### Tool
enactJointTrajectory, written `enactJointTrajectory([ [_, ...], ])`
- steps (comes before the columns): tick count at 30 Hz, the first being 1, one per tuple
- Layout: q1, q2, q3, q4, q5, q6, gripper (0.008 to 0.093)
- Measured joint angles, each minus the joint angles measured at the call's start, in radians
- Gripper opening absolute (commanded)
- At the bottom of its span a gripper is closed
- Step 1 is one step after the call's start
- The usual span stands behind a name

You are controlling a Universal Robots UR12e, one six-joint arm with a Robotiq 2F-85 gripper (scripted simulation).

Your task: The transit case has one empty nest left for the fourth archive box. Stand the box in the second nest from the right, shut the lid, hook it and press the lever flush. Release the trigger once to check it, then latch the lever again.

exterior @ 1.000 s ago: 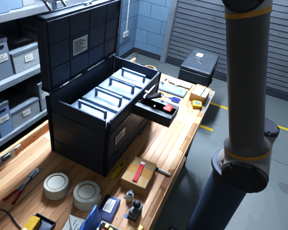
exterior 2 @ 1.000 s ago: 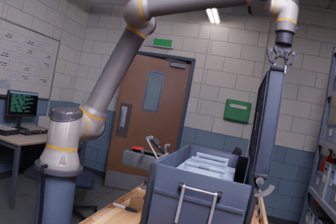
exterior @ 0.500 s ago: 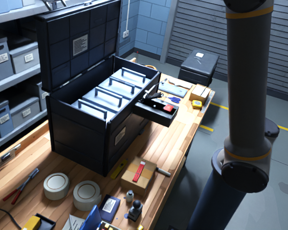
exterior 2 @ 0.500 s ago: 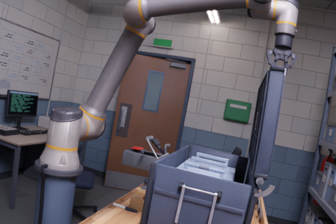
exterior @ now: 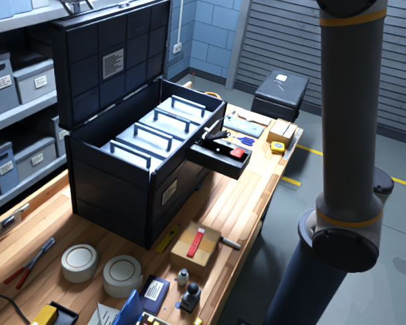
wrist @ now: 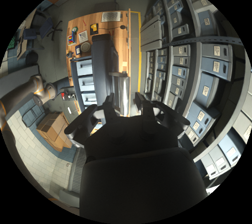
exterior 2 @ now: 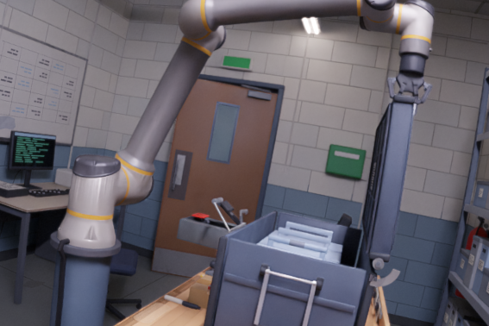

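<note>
The lid (exterior: 110, 59) of the dark transit case stands upright and open, and my gripper (exterior 2: 407, 95) sits at its top edge, fingers straddling the silver handle (wrist: 124, 94) there without gripping it; the gripper is open and holds nothing. Several pale archive boxes (exterior: 158, 133) with bar handles stand side by side in the case (exterior: 144, 157), filling its nests. On the case's front, a tray carries the latch lever (exterior: 215, 127), raised, and a red trigger (exterior: 237, 152).
Shelves of grey and blue archive boxes (exterior: 18, 91) stand right behind the lid. The wooden bench (exterior: 228, 199) carries tape rolls (exterior: 100, 267), a cardboard box (exterior: 195, 247), pliers and small tools. My arm's column (exterior: 350, 140) stands on the floor beside the bench.
</note>
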Motion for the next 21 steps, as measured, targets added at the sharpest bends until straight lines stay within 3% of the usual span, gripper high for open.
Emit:
enactJointTrajectory([
  [21,0.0,-0.002,0.014,-0.012,0.0,0.0,0.048],
])
